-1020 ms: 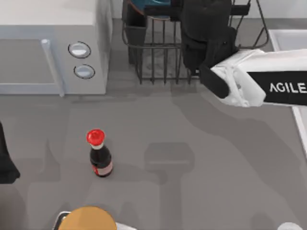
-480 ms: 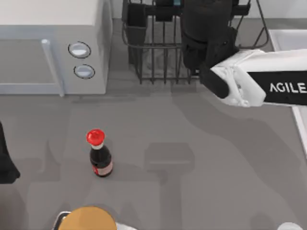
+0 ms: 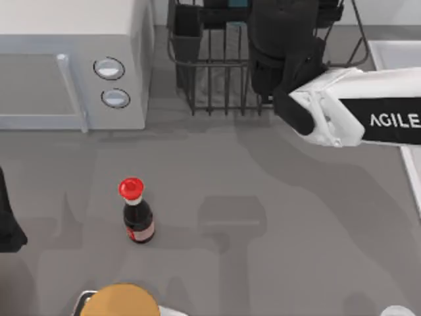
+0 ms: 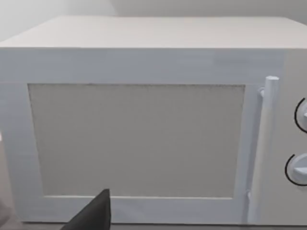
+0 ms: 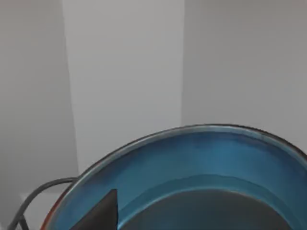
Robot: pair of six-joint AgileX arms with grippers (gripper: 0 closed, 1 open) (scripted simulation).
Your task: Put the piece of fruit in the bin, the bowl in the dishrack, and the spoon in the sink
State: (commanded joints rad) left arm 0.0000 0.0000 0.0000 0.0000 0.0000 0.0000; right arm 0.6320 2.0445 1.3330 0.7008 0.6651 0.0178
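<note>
The dishrack (image 3: 217, 72) of dark wire bars stands at the table's back centre, with its dark utensil cup (image 3: 186, 33) at the left corner. My right gripper (image 3: 281, 29) hangs over the rack's right part. A sliver of the blue bowl (image 3: 233, 3) shows at the top edge above the rack. In the right wrist view the bowl (image 5: 201, 163) lies close below the camera, its reddish rim beside a rack wire (image 5: 33, 199). The sink (image 3: 395, 56) is at the right edge. The piece of fruit, the spoon and the bin are out of view.
A white microwave (image 3: 66, 72) with two knobs fills the back left and faces the left wrist camera as the microwave (image 4: 144, 139). A red-capped dark sauce bottle (image 3: 137, 214) stands left of centre. An orange-brown round thing (image 3: 122, 301) sits at the front edge. My left gripper (image 3: 8, 224) is parked at the left edge.
The bowl has slid towards the back above the rack, leaving just a blue sliver at the picture's top edge. The right arm has barely shifted. The left arm is still.
</note>
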